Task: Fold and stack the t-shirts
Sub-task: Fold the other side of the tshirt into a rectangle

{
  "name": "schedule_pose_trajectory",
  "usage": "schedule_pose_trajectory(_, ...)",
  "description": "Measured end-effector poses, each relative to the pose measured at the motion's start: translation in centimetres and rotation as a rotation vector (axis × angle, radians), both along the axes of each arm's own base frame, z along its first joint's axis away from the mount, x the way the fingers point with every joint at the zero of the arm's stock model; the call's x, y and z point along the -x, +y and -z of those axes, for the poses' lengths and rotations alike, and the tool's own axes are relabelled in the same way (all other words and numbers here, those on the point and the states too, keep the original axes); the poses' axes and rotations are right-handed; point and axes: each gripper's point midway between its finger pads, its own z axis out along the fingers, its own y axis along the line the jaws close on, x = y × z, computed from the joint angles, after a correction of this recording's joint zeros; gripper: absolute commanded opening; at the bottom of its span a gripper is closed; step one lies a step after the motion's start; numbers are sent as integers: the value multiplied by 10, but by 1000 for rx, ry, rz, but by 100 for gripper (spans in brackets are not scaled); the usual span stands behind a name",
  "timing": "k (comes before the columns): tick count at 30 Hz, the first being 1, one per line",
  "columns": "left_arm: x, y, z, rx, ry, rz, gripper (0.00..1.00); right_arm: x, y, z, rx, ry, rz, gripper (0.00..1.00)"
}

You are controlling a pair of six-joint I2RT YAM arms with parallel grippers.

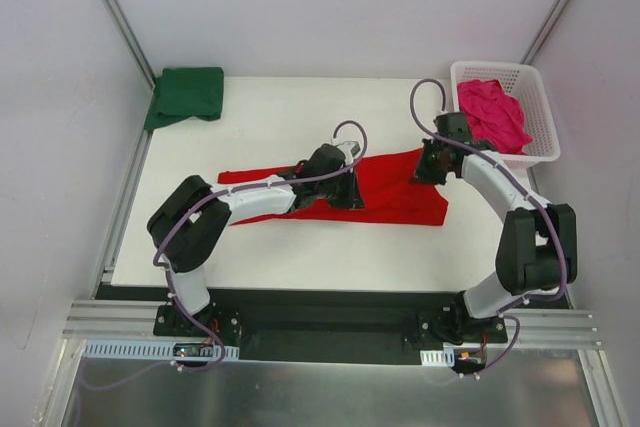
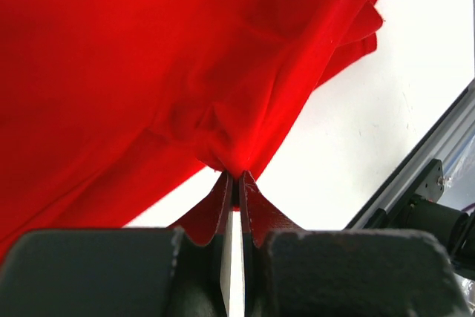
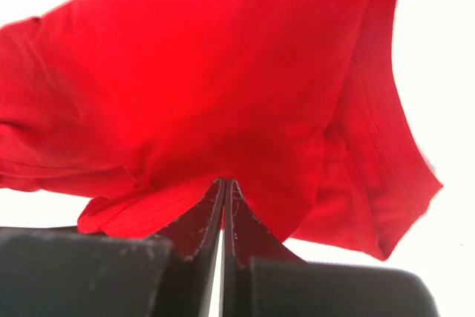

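top view, red t-shirt (image 1: 395, 199) lying mid-scene, left gripper (image 1: 347, 190) clamped on its middle, right gripper (image 1: 425, 169) pinching its right end, green t-shirt (image 1: 187, 94) far-left corner, pink t-shirt (image 1: 492, 115) in basket (image 1: 545, 142), left wrist, jaws shut on bunched red cloth, right wrist, same deal, closed on a red fold

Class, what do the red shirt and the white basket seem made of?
Red shirt: soft matte cloth, probably knit; it creases and drapes in folds. Basket: likely rigid moulded plastic, smooth white; its walls are an open lattice.
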Motion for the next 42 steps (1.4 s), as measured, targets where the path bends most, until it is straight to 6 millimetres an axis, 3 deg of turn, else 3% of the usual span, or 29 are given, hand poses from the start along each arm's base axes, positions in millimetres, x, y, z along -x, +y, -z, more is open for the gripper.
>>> schedule_pose_trajectory(11, -29, 13, 6, -4, -3, -30, 0, -32, 10, 3, -17, 3, -15, 1)
schedule_pose_trajectory(22, -53, 8, 13, 1, 8, -11, 1, -54, 12, 5, -11, -12, -12, 1)
schedule_pose_trajectory(24, -54, 7, 15, -1, 13, -8, 15, -57, 12, 6, -10, -11, -13, 14)
schedule_pose_trajectory(25, -54, 5, 16, 0, 15, -3, 39, -58, 12, 7, -9, -11, -14, 22)
schedule_pose_trajectory(26, -54, 5, 16, 1, 16, 3, 54, -60, 12, 8, -7, -9, -15, 36)
schedule_pose_trajectory(28, -55, 6, 17, -1, 19, 8, 78, -64, 9, 11, 2, -14, -11, 44)
schedule_pose_trajectory(29, -55, 7, 18, -3, 18, 11, 99, -65, 7, 12, 9, -15, -8, 47)
schedule_pose_trajectory(38, -73, 39, 18, -32, 23, -54, 99, -70, -10, 6, 58, -48, 25, 48)
schedule_pose_trajectory(39, -72, 44, 16, -34, 20, -61, 99, -69, -10, 4, 57, -55, 25, 45)
schedule_pose_trajectory(41, -71, 55, 10, -39, 11, -76, 99, -63, -11, -2, 56, -71, 26, 28)
schedule_pose_trajectory(42, -70, 57, 7, -37, 5, -79, 89, -60, -12, -4, 58, -76, 23, 22)
